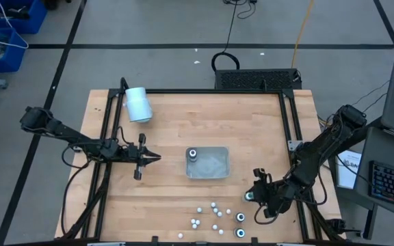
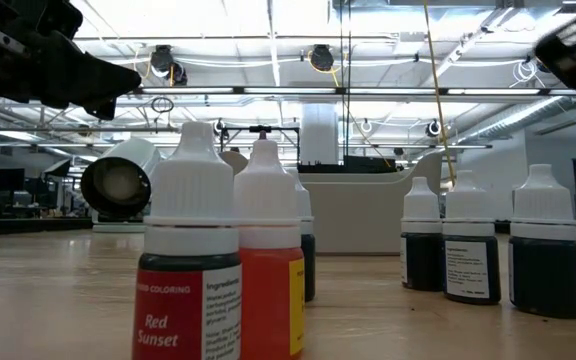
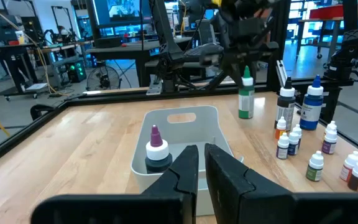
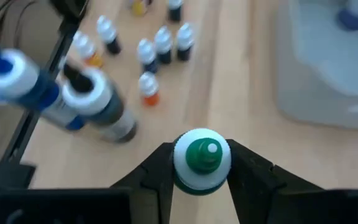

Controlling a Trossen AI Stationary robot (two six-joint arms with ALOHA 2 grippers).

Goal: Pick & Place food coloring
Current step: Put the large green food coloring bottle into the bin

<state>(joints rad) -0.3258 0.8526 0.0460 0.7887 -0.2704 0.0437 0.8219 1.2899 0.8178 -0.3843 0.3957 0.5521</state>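
Note:
Several tiny white-capped food coloring bottles (image 1: 214,219) stand near the table's front edge, with two bigger dark ones (image 1: 240,217) beside them. One purple-tipped bottle (image 3: 156,149) stands in the grey tray (image 1: 217,171). My right gripper (image 1: 255,195) is right of the tray and is shut on a green food coloring bottle (image 3: 246,99). My left gripper (image 1: 149,158) waits shut, level, just left of the tray. My right gripper pinches the green bottle's white cap (image 4: 182,171) between its two fingers, one on each side, with the green tip showing between them. The fingers come slanting down from the table's right. The bottle hangs upright below them; whether its base is off the table I cannot tell.
A large white cylinder (image 1: 138,104) lies on its side at the table's far left. In the low view a red-labelled bottle (image 2: 193,260) and an orange one (image 2: 268,270) stand close to the camera. Black frame rails (image 1: 289,130) border the table.

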